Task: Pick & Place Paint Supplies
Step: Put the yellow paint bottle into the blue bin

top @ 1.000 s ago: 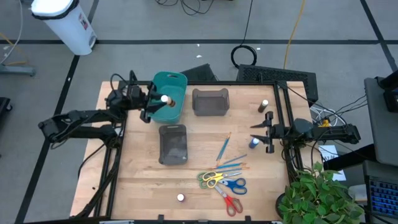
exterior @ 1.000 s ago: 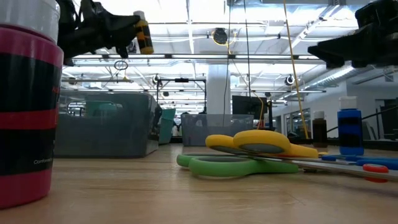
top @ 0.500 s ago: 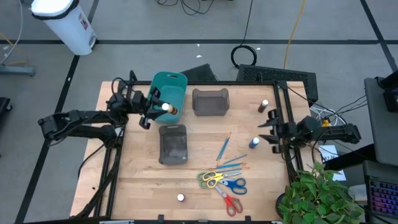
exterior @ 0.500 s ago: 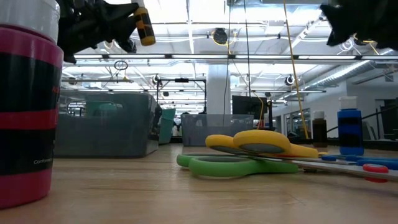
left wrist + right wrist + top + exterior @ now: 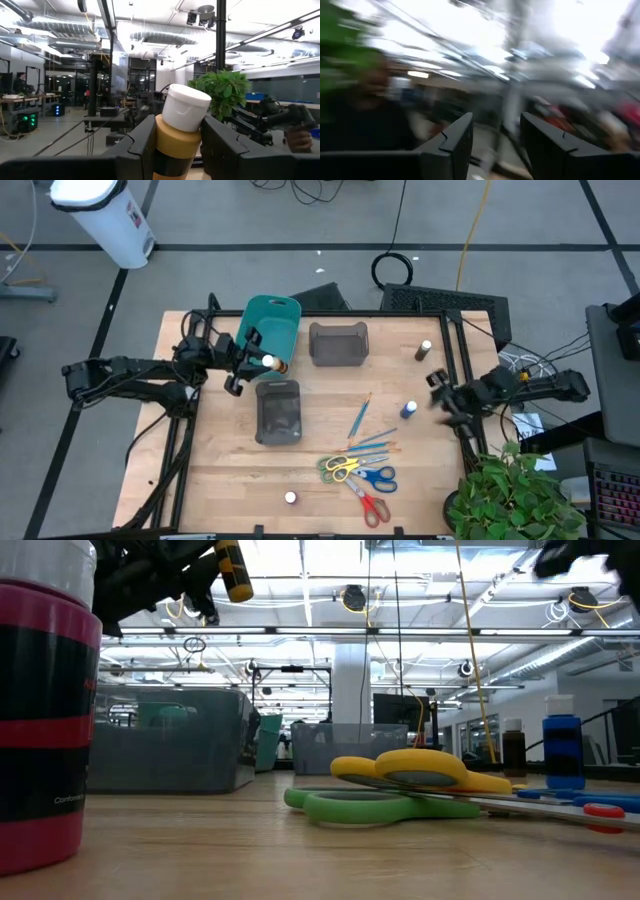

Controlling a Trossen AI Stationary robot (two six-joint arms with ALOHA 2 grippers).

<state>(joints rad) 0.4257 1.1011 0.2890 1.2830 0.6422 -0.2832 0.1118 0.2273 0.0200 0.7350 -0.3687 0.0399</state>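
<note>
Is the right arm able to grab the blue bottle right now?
Probably yes. The right pincer is empty with its fingers apart, and the blue bottle stands alone close beside it, nothing between them.

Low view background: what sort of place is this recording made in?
Most likely a large open robotics lab or workshop. The low view shows exposed ceiling ducts and lights and glass-walled rooms behind the wooden table. From above, the table stands on a grey floor with loose cables.
</note>
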